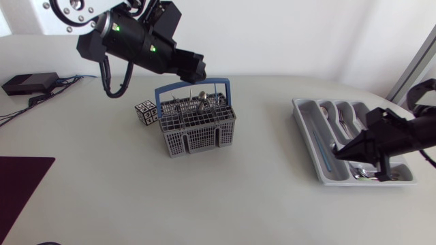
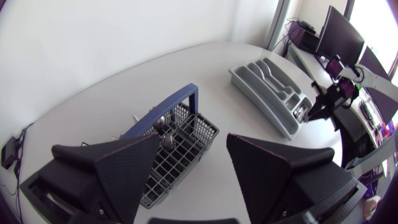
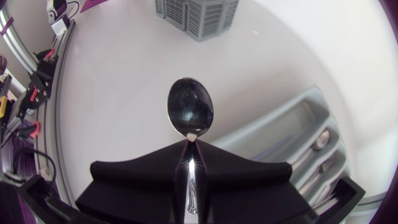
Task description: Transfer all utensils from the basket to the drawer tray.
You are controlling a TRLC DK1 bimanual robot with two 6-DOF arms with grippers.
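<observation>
My right hand (image 1: 344,151) hangs over the drawer tray (image 1: 308,116), which already holds cutlery, and my left hand (image 1: 197,70) is above the basket (image 1: 197,129) on a pale bench (image 1: 259,197), with a marker cube (image 1: 146,111) just beside the basket and a black box (image 1: 27,83) well apart. From the left wrist, that hand is spread wide and empty over the basket's remaining utensils. From the right wrist, the hand pinches a spoon (image 3: 190,107) by its handle, so I'd centre it over the spoon slot, lower it flat, then release.
</observation>
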